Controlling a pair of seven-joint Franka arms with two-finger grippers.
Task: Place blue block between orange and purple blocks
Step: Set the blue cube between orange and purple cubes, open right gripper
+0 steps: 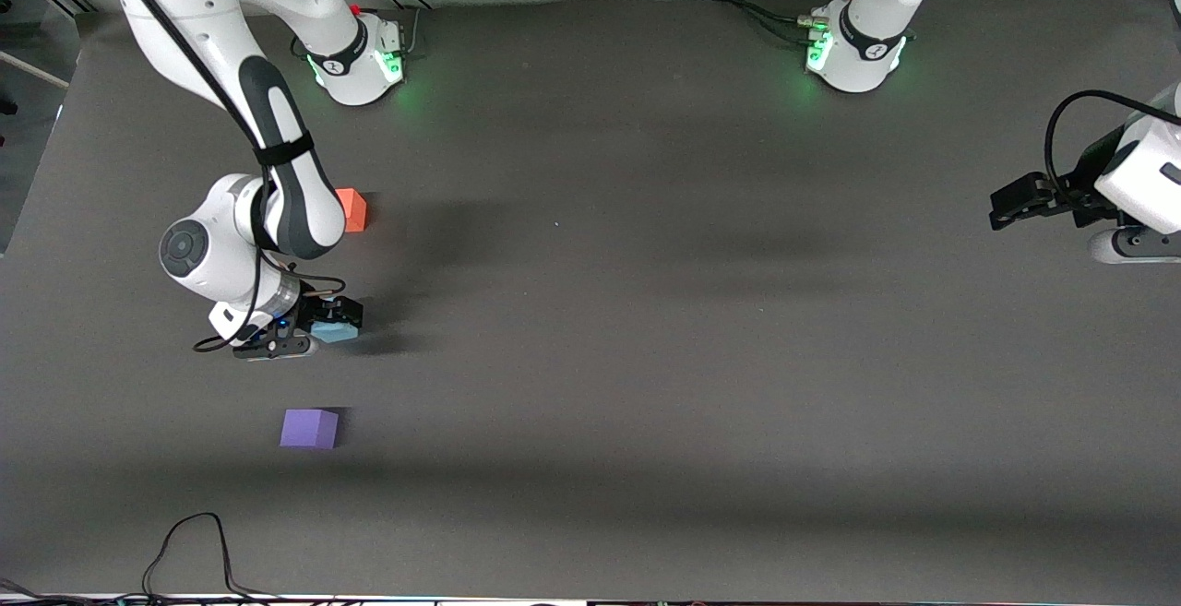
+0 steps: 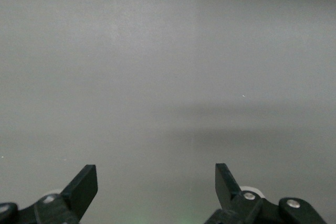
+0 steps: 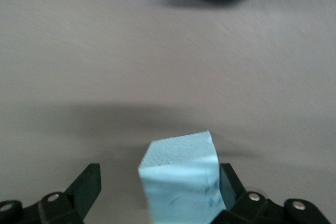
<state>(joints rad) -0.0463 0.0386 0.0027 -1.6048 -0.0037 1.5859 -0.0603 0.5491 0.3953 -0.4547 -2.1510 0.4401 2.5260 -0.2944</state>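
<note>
Sky-blue block (image 3: 181, 179) sits between the right pincer's (image 1: 325, 322) spread fingers, one touching; left pincer (image 2: 156, 190) open, empty

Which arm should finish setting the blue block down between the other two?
Right. Its claw is around the blue block, between the orange block and purple block. The left claw waits open at the table's other end.

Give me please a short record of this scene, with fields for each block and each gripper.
blue block: between the right gripper's fingers, on the stretch between the other two cubes
orange block: on the table, farther from the front camera
purple block: on the table, nearer to the front camera
right gripper: open around the blue block
left gripper: open, waiting aside
</note>
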